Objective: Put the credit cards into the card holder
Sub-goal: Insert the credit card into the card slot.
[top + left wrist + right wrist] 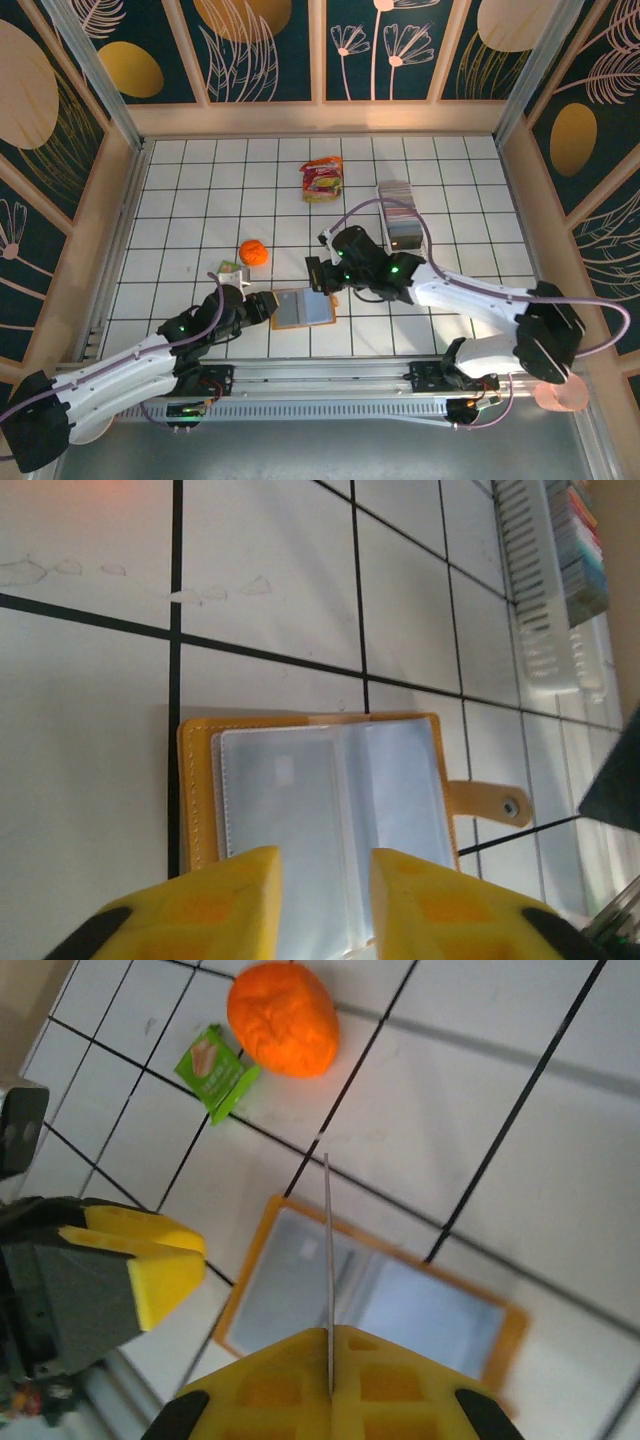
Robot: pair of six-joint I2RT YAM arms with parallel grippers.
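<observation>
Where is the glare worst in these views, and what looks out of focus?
Left wrist view: glare bleaches the tiles by the clear tray, the sleeves of the card holder shine, and the left gripper is soft. Right wrist view: the right gripper blurs, while the edge-on credit card it pinches is crisp. Top view: even light, only soft shadows.

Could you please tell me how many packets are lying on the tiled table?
2: a red-and-yellow crinkly snack packet toward the far side, and a small green flat packet beside the round orange ball; more may be hidden.
</observation>
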